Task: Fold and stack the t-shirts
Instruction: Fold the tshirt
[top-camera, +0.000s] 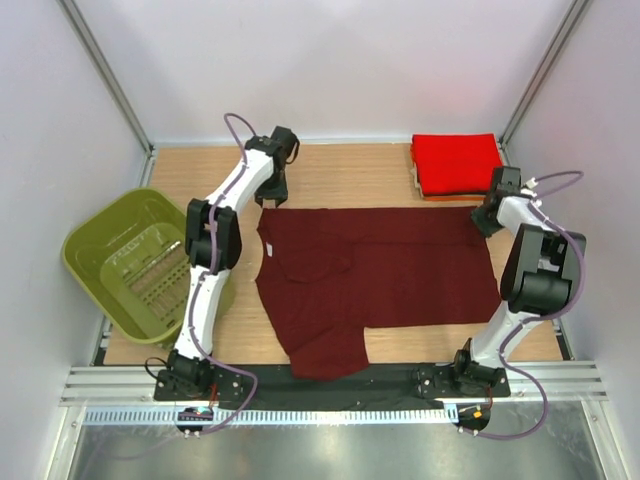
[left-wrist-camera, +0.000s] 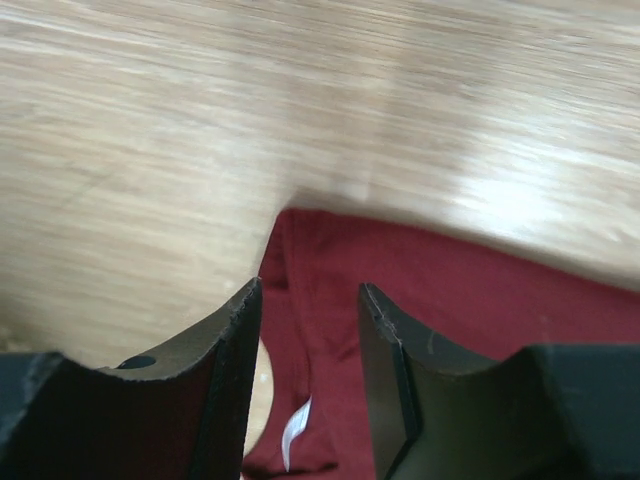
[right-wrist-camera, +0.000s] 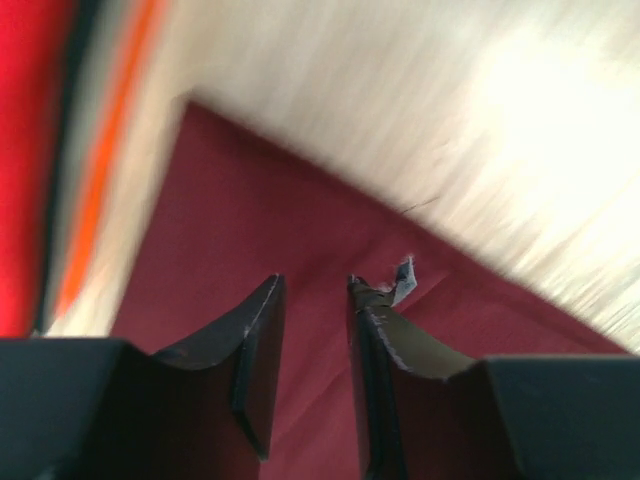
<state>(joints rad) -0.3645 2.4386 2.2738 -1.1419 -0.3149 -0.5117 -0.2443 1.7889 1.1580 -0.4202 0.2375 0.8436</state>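
Pale wood surface (top-camera: 340, 165), white walls on three sides, arm bases along the near edge. Maroon t-shirt (top-camera: 400, 270) lies spread flat mid-surface, collar end apparently to the left, one part reaching down to the near edge between the bases. Bright red t-shirt (top-camera: 457, 162) sits folded in the far right corner on thinner folded layers, just beyond the maroon cloth's far right corner. Olive basket (top-camera: 95, 240) stands at the left side. Left pincer (top-camera: 274, 193) hovers over the maroon shirt's far left corner, jaws moderately apart with nothing between them; its wrist view shows the corner and a white label just below. Right pincer (top-camera: 488, 220) hangs over the far right corner, jaws parted only narrowly, no cloth gripped that I can see. Judgement: the cloth is thin, light and limp, so it will sag and drag rather than keep shape. Best hold is a pinch at each far corner, fingertips pressed to the wood to catch the edge. Bare wood along the far side is narrow. The red stack crowds the right pincer and the basket sits close to the left elbow, so folding toward the near side looks freest.
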